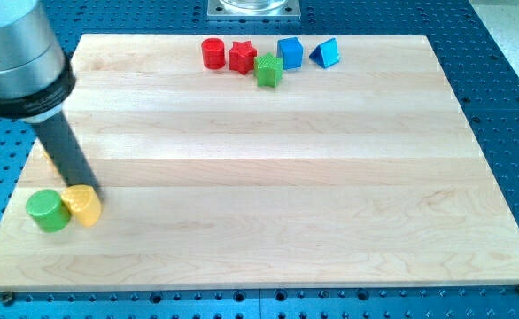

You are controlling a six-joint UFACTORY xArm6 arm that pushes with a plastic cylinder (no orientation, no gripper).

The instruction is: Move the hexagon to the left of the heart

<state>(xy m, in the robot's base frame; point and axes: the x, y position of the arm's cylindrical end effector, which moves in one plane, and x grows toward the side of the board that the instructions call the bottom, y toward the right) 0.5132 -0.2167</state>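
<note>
A yellow heart-shaped block (pixel 84 207) lies near the board's bottom left corner. A green round block (pixel 47 212) touches it on its left. The dark rod comes down from the view's top left, and my tip (pixel 91 190) rests at the heart's upper edge, touching it or nearly so. A small sliver of yellow (pixel 44 157) shows at the rod's left edge, higher up. The rod hides the rest of it, so its shape cannot be told. No block that is clearly a hexagon is visible.
A row of blocks sits at the board's top edge: a red cylinder (pixel 213 53), a red star (pixel 242 57), a green block (pixel 269 69), a blue cube (pixel 290 52) and a blue triangle (pixel 326 54). The wooden board (pixel 286 195) lies on a blue perforated table.
</note>
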